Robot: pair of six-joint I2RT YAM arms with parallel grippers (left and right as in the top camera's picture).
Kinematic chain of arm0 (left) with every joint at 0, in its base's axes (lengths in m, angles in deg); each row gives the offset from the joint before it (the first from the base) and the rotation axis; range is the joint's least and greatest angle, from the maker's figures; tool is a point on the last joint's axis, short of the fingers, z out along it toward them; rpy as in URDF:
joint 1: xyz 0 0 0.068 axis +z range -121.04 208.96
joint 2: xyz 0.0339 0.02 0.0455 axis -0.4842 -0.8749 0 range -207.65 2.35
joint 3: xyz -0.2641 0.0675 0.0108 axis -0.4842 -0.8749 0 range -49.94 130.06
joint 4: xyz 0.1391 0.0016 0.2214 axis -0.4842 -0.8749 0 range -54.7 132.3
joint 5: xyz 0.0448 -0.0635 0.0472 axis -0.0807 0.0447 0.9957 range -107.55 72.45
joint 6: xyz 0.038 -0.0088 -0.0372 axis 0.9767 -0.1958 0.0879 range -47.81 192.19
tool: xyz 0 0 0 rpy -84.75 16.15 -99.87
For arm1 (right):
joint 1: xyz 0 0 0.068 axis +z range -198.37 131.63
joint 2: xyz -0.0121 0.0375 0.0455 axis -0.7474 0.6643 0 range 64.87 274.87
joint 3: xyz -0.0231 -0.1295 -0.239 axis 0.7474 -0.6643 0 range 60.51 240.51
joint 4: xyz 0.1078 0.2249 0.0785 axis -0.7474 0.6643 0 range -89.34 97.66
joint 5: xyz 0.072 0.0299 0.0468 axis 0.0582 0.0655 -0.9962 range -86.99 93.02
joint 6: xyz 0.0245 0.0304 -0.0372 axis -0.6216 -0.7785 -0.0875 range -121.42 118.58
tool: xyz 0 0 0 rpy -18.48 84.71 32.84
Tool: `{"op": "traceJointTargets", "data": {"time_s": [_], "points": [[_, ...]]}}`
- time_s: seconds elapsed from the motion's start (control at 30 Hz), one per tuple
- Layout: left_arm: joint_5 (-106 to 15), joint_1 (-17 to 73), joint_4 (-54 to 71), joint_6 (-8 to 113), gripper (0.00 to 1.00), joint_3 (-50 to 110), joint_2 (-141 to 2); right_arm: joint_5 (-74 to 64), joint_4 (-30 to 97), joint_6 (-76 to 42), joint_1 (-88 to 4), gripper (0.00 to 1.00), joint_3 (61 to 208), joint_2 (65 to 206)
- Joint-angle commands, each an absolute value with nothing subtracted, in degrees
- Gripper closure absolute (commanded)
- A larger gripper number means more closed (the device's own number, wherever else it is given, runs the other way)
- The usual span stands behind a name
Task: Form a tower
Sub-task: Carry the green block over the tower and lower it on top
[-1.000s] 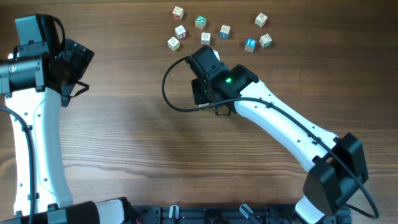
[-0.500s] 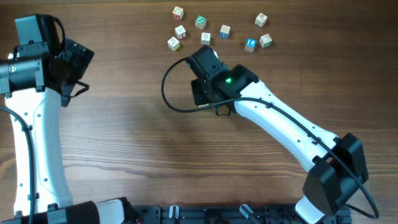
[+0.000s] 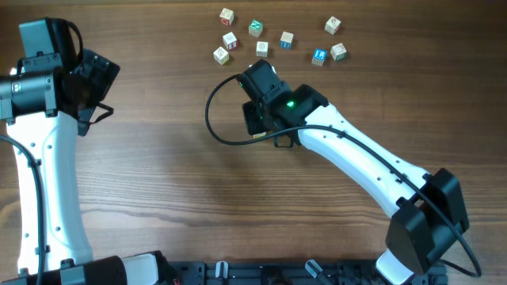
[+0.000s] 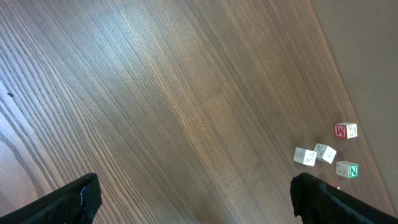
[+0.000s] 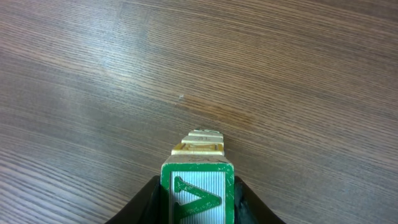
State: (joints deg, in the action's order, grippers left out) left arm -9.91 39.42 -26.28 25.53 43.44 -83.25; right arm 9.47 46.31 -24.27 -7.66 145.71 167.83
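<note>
The wooden table (image 3: pixel 158 182) is offering wide bare grain ahead of both pairs of fingers. Its edge is running diagonally just beyond the loose letter cubes (image 4: pixel 323 154), which are lying ahead of the left gripper (image 4: pixel 193 196), off to one side. That gripper is holding its fingers wide apart over bare wood. The right gripper (image 5: pixel 198 205) is pinching the tower (image 5: pixel 198 186) narrowly, with the green-marked top cube sitting between its fingers and lower cubes peeking out just ahead.
</note>
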Motion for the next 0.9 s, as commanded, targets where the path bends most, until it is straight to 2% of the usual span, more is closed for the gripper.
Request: {"op": "traceJointTargets", "data": {"time_s": [0.0, 0.23, 0.33, 0.47, 0.57, 0.63, 0.87], "points": [[-9.54, 39.68, -26.12, 25.23, 0.00, 43.88, -82.51, 9.45, 46.00, -23.85, -7.44, 0.62, 145.32, 168.55], [-9.54, 39.68, -26.12, 25.23, 0.00, 43.88, -82.51, 9.47, 46.04, -23.83, -7.44, 0.55, 145.32, 168.55], [-9.54, 39.68, -26.10, 25.23, 0.00, 43.86, -82.51, 9.47, 46.04, -23.66, -7.44, 0.33, 145.32, 168.55], [-9.54, 39.68, -26.12, 25.23, 0.00, 43.88, -82.51, 9.47, 46.04, -23.46, -7.44, 0.23, 145.32, 168.57], [-9.52, 39.68, -26.12, 25.23, 0.00, 43.86, -82.51, 9.45, 46.11, -23.96, -7.44, 0.05, 145.34, 168.57], [-9.54, 39.68, -26.12, 25.23, 0.00, 43.86, -82.51, 9.43, 46.13, -23.94, -7.44, 0.00, 145.34, 168.57], [-9.54, 39.68, -26.12, 25.23, 0.00, 43.86, -82.51, 8.47, 47.22, -23.94, -7.44, 0.01, 145.28, 172.66]]}}
